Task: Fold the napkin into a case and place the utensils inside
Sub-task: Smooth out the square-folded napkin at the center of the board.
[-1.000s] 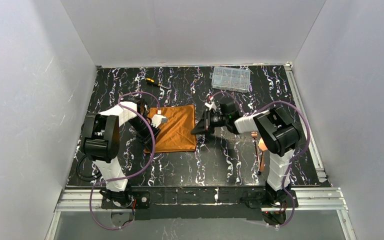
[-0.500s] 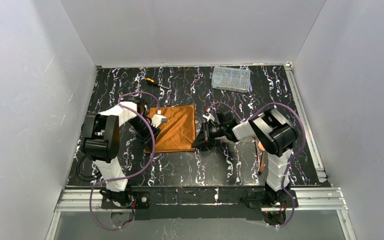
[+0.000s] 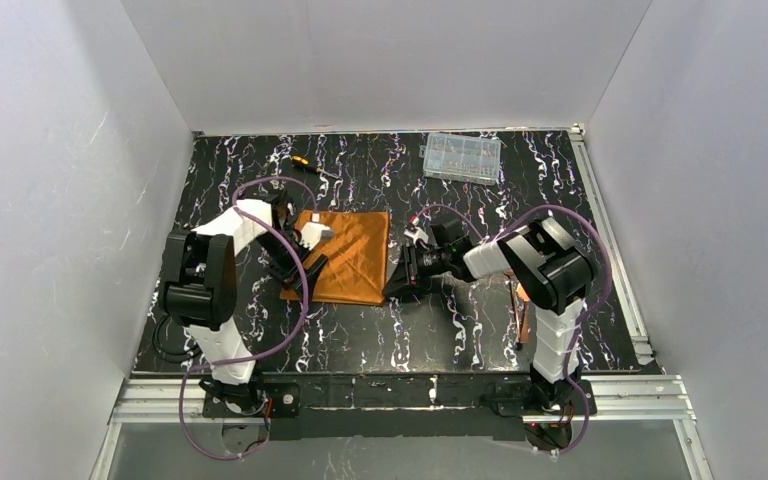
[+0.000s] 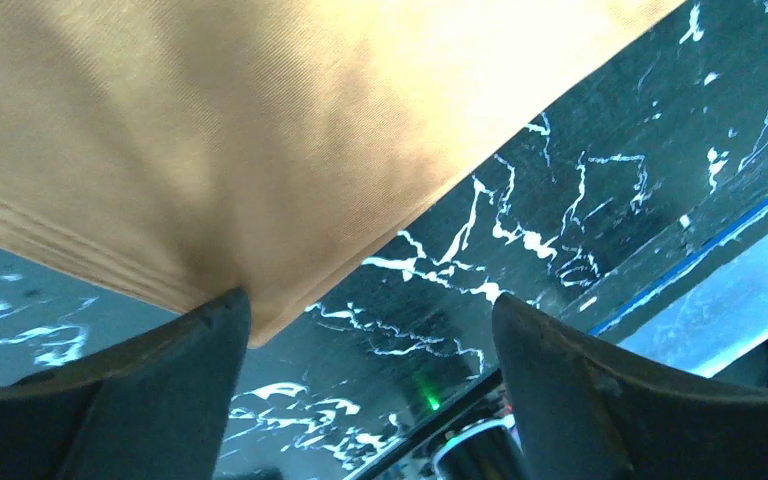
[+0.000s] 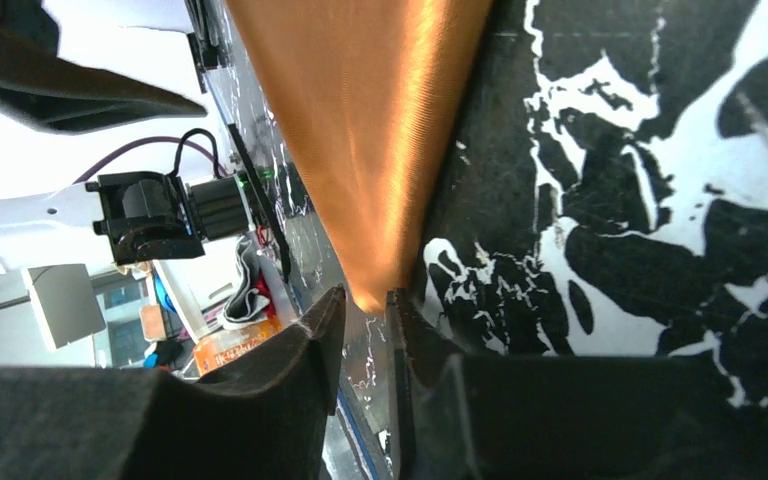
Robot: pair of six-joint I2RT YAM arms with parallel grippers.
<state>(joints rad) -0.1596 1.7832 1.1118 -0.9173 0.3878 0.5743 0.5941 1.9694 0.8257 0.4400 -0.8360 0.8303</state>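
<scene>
You had a plain rust-orange napkin [image 3: 350,255] in front of you, its weave catching a golden sheen up close. It lay on a black table [image 3: 430,335] streaked with white marble veining. The utensils [image 3: 524,318] on the right were shiny copper. At the far left sat a yellow-and-black screwdriver [image 3: 303,162], at the far right a clear compartment box [image 3: 461,157]. Both arms were white and black, with purple cables [image 3: 301,300]. The walls [image 3: 380,60] were pale grey.

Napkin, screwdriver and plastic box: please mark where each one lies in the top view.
napkin [image 3: 350,255], top view, middle of the orange cloth.
screwdriver [image 3: 303,162], top view, on its yellow-and-black handle.
plastic box [image 3: 462,157], top view, centre of its clear top.
</scene>
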